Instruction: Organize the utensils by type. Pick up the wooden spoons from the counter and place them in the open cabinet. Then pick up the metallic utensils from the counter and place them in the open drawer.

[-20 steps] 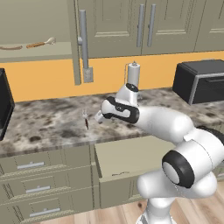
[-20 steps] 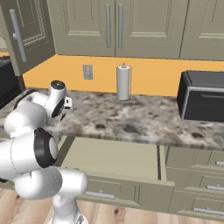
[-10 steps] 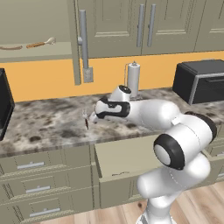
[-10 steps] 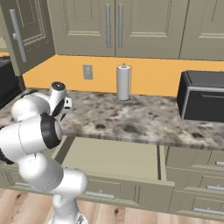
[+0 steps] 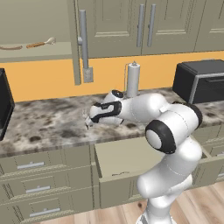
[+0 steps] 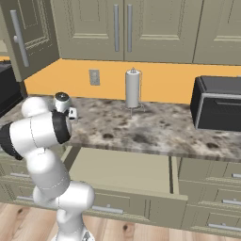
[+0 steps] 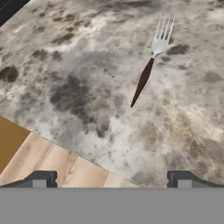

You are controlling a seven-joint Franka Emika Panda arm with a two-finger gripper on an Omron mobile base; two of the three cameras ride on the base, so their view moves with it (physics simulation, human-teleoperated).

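Observation:
A fork (image 7: 151, 65) with silver tines and a dark reddish-brown handle lies flat on the mottled stone counter (image 7: 74, 92). It is ahead of my gripper (image 7: 111, 181) and slightly to the right in the hand view. My jaws stand open with nothing between them. In the left base view my gripper (image 5: 89, 123) hovers low over the counter (image 5: 48, 124) near its front edge. Two wooden spoons (image 5: 40, 43) rest on the shelf of the open cabinet (image 5: 30, 54) at upper left. The open drawer (image 5: 124, 153) juts out below the counter, its beige inside (image 6: 122, 167) bare.
A paper towel holder (image 5: 132, 79) stands at the back of the counter. A black appliance (image 5: 199, 81) sits at the right and a dark one (image 5: 3, 107) at the far left. The cabinet door (image 5: 81, 39) hangs open above. Wood floor (image 7: 52, 164) shows past the counter edge.
My arm has swung the hand to the left and a little lower over the counter, closer to its front edge. The jaws stayed open.

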